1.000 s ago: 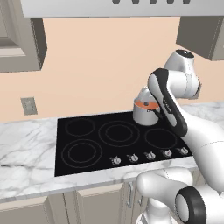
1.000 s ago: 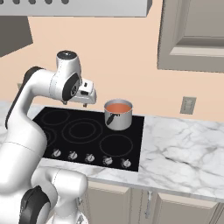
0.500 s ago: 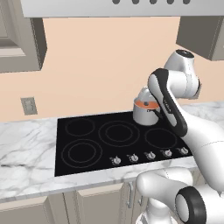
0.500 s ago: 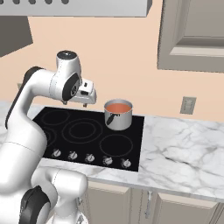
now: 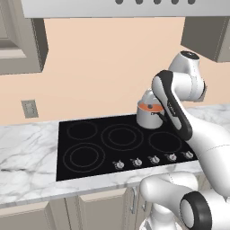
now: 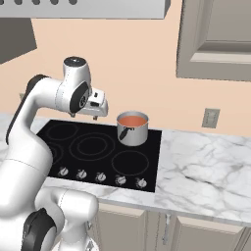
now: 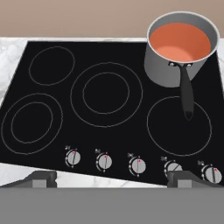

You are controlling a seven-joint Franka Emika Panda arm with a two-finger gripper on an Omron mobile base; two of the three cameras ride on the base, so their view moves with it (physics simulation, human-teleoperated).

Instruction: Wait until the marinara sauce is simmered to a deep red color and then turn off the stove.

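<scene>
The marinara sauce (image 7: pixel 180 41) is a smooth orange-red disc in a small steel saucepan (image 7: pixel 168 72) on the back right burner of the stove (image 7: pixel 131 131). The pan's black handle (image 7: pixel 187 94) points toward the front. Five silver knobs (image 7: pixel 137 165) line the stove's front edge. My gripper (image 7: pixel 113 178) hangs open above that front edge with nothing between its fingers. From the right base view, the gripper (image 6: pixel 99 106) hovers to the left of the saucepan (image 6: pixel 132 133), apart from it, with the sauce (image 6: pixel 133 120) visible inside. In the left base view my arm partly covers the saucepan (image 5: pixel 148 117).
White marble counter (image 6: pixel 206 162) flanks the black cooktop on both sides. A range hood (image 6: pixel 88 7) hangs overhead, and wall cabinets (image 6: pixel 218 37) stand at the upper right. A wall outlet (image 6: pixel 210 117) sits behind the counter. The other burners (image 7: pixel 105 94) are bare.
</scene>
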